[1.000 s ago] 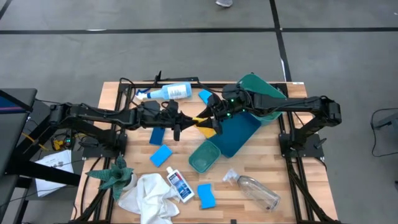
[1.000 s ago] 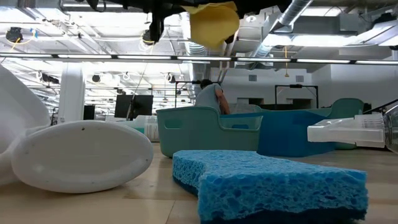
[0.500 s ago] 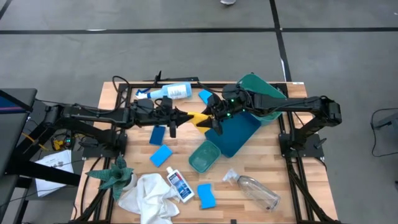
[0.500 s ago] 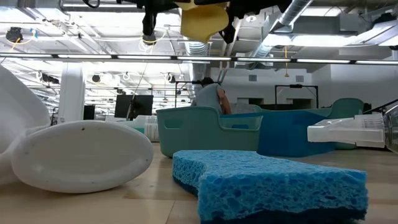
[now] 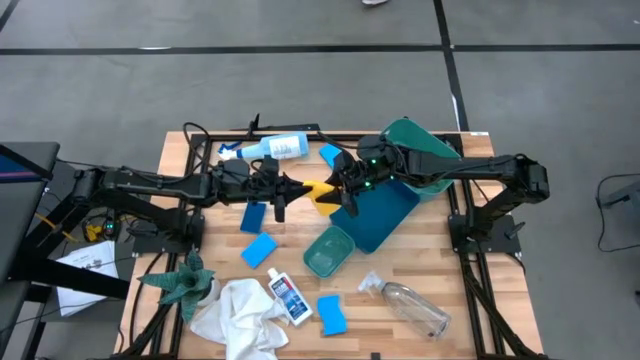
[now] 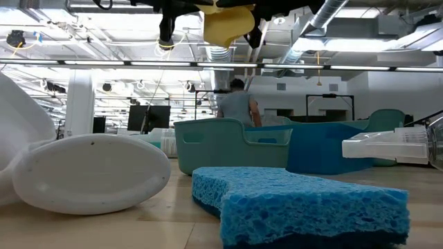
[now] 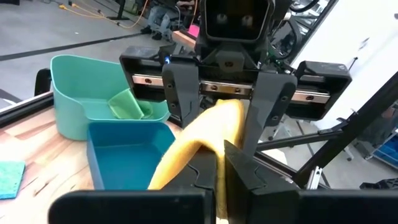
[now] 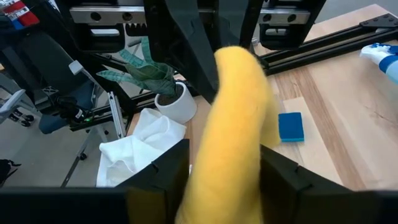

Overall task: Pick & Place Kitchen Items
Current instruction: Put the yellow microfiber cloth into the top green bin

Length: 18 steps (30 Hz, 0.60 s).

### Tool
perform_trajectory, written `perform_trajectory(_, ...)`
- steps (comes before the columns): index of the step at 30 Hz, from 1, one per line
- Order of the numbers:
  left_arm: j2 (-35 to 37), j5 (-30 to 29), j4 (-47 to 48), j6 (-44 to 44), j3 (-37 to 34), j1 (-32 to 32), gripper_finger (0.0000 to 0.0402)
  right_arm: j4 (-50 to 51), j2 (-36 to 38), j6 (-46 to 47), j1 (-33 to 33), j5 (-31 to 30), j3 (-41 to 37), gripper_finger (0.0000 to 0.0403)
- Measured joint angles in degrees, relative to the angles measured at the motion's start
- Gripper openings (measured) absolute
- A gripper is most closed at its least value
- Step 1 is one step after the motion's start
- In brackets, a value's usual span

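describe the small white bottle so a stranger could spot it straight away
Start at the table's near edge, at the crumpled white cloth. The small bottle lies right beside it, on its side. It is white with a blue label, unlike the clear bottle farther right.

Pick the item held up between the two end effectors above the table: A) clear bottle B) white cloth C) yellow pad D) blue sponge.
C: the yellow pad hangs in the air between the left end effector and the right end effector, both around it.
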<state>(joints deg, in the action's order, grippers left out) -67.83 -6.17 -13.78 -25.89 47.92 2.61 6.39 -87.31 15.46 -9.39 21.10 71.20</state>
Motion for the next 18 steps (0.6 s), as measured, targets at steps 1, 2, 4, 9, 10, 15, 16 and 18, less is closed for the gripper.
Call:
perform_trajectory(1, 0.0, 0.0, 0.0, 0.0, 0.0, 0.0, 0.0002, 0.0, 0.0, 0.0, 0.0, 0.0, 0.0, 0.0139)
perform_trajectory(2, 0.0, 0.0, 0.0, 0.0, 0.0, 0.0, 0.0002, 0.0, 0.0, 0.0, 0.0, 0.0, 0.0, 0.0135)
perform_trajectory(4, 0.0, 0.0, 0.0, 0.0, 0.0, 0.0, 0.0002, 0.0, 0.0, 0.0, 0.0, 0.0, 0.0, 0.0126)
perform_trajectory(9, 0.0, 0.0, 0.0, 0.0, 0.0, 0.0, 0.0002, 0.0, 0.0, 0.0, 0.0, -0.1, 0.0, 0.0097)
perform_trajectory(10, 0.0, 0.0, 0.0, 0.0, 0.0, 0.0, 0.0002, 0.0, 0.0, 0.0, 0.0, -0.2, 0.0, 0.0088)
perform_trajectory(15, 0.0, 0.0, 0.0, 0.0, 0.0, 0.0, 0.0002, 0.0, 0.0, 0.2, 0.0, -2.3, 0.0, 0.0026)
perform_trajectory(16, 0.0, 0.0, 0.0, 0.0, 0.0, 0.0, 0.0002, 0.0, 0.0, 0.2, 0.0, -2.3, 0.0, 0.0015)
perform_trajectory(18, 0.0, 0.0, 0.0, -0.1, 0.0, 0.0, 0.0002, 0.0, 0.0, 0.2, 0.0, -2.3, 0.0, 0.0009)
